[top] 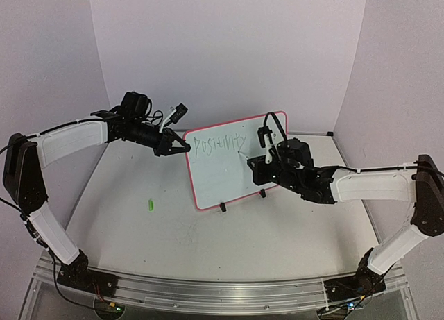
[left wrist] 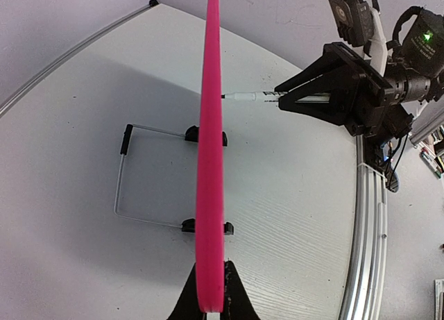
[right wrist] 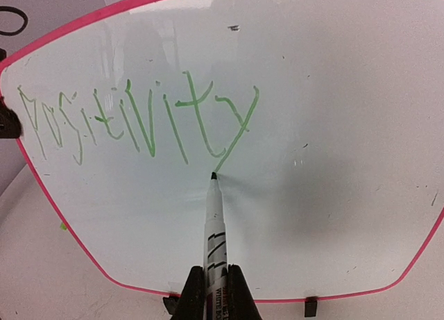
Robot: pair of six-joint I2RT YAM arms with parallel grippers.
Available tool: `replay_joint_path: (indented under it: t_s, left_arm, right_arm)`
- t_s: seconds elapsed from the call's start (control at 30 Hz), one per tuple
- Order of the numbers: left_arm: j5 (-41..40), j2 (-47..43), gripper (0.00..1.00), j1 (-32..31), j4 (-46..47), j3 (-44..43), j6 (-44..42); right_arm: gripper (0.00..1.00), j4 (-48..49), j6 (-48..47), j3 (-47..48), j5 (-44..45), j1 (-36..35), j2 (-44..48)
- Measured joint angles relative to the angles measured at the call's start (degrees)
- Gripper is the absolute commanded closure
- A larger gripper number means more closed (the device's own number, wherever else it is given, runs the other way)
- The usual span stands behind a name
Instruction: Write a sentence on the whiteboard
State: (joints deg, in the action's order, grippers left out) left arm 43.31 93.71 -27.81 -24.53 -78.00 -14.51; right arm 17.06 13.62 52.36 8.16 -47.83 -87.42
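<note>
The whiteboard (top: 236,160) stands upright on two black clip feet mid-table; its red-pink rim (left wrist: 210,160) shows edge-on in the left wrist view. The sentence (right wrist: 139,119) reads "POSITIVITY" in thin green letters on one line, also visible from above (top: 219,145). My left gripper (top: 182,146) is shut on the board's left rim (left wrist: 210,292). My right gripper (right wrist: 212,289) is shut on a white marker (right wrist: 214,230), whose tip touches the board at the foot of the Y's tail. The right gripper (top: 258,160) sits in front of the board's right half.
A small green marker cap (top: 149,205) lies on the table left of the board. A wire stand (left wrist: 139,174) props the board from behind. Purple walls close in the back and sides. A metal rail (top: 208,289) runs along the near edge.
</note>
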Motion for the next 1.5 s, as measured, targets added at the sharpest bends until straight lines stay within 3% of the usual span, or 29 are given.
replay_joint_path:
  t_s: [0.5,0.97,1.5]
  left_arm:
    - [0.0,0.0,1.00,0.0,0.0,0.0,-0.1]
    - [0.0,0.0,1.00,-0.1,0.0,0.0,-0.1]
    - [-0.2,0.0,1.00,-0.3,0.0,0.0,-0.1]
  right_arm:
    - [1.00,-0.5,0.2,-0.1,1.3,-1.4,-0.1]
    - [1.00,-5.5,-0.5,-1.1,2.7,-1.3,9.8]
    - [1.00,-7.7,-1.7,-3.6,-9.9,9.0,14.1]
